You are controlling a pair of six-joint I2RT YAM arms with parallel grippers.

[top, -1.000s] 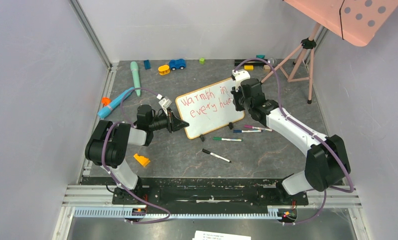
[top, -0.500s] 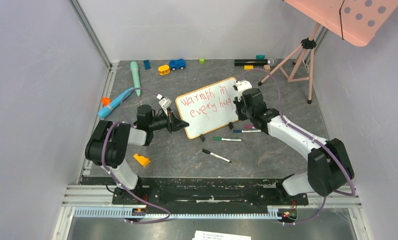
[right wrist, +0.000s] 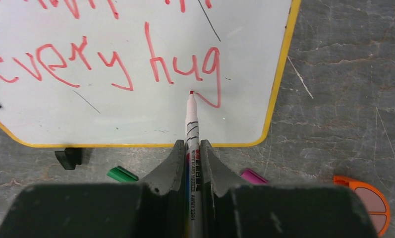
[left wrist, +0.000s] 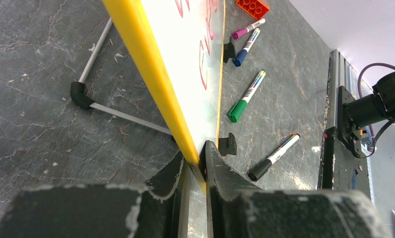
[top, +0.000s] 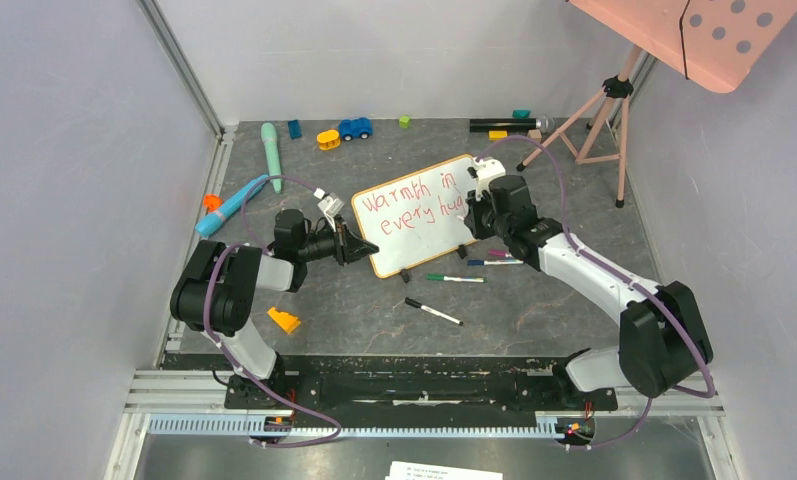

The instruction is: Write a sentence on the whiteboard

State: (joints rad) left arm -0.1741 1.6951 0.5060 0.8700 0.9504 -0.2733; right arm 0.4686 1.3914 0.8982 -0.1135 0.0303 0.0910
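**Right arm at the close of the final word; writing judged complete.**
Nearest, the right gripper [right wrist: 192, 153] is closed on a red marker [right wrist: 191, 124], whose tip lies just ahead of the fingers at the tail of the "g"; whether it touches cannot be told. In the past second this arm came down from beside the upper line. Beyond the tip, the sentence [right wrist: 111, 64] reads "Warmth in every hug" on the whiteboard [right wrist: 136, 119]. The left gripper [left wrist: 195, 161] remains clamped narrowly on the board's left edge.
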